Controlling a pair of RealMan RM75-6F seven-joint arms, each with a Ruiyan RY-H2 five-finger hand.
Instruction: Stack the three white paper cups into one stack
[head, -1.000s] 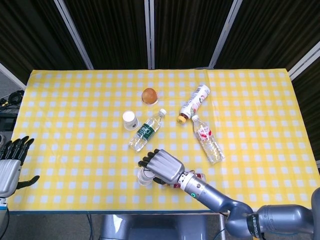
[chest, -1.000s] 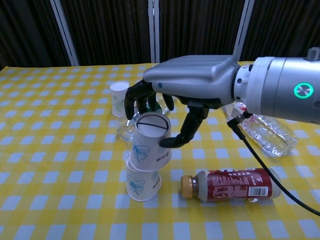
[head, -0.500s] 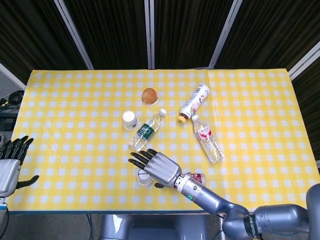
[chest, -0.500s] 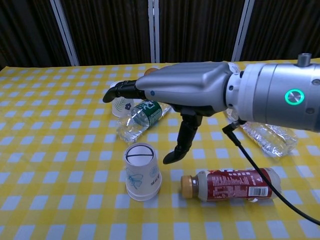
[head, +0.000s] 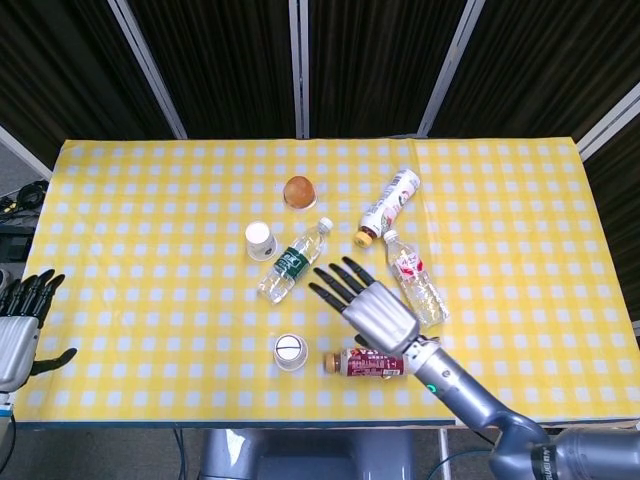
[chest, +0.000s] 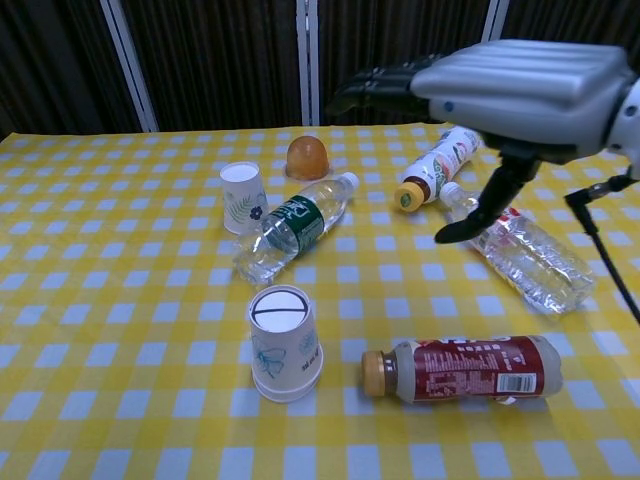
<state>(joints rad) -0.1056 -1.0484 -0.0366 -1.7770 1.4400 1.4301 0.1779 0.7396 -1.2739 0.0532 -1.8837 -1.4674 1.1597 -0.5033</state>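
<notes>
Right hand (head: 378, 308) is up off the table, fingers spread and extended, nothing in it; in the chest view it fills the top right corner (chest: 520, 85), wrist cut off by the frame edge, thumb hanging down in front of the clear bottle with the red label (chest: 517, 252) and hiding part of its neck end. Left hand (head: 20, 330) sits at the far left edge of the head view, off the table, partly cropped; fingers look straight and apart, holds nothing visible; the chest view does not show it. Cup stack (chest: 284, 343) stands upside down near the front edge of the yellow checked table (head: 150, 200), just left of the lying red-brown bottle (chest: 460, 368), not touching it. Two rims show at its base in the chest view, so at least two cups are nested; cannot tell more than that from outside. From the head view the stack (head: 290, 351) reads as a single white disc, layers not resolvable. The single white paper cup (chest: 241, 197) is also inverted, well behind the stack, just left of the green-label water bottle (chest: 296, 226) lying diagonally; gap between them is small, contact unclear. Behind those: a brown rounded object (chest: 307, 158), identity unclear, and a white bottle with a yellow cap (chest: 435, 170) on its side, its far end hidden by the right hand in the chest view.
</notes>
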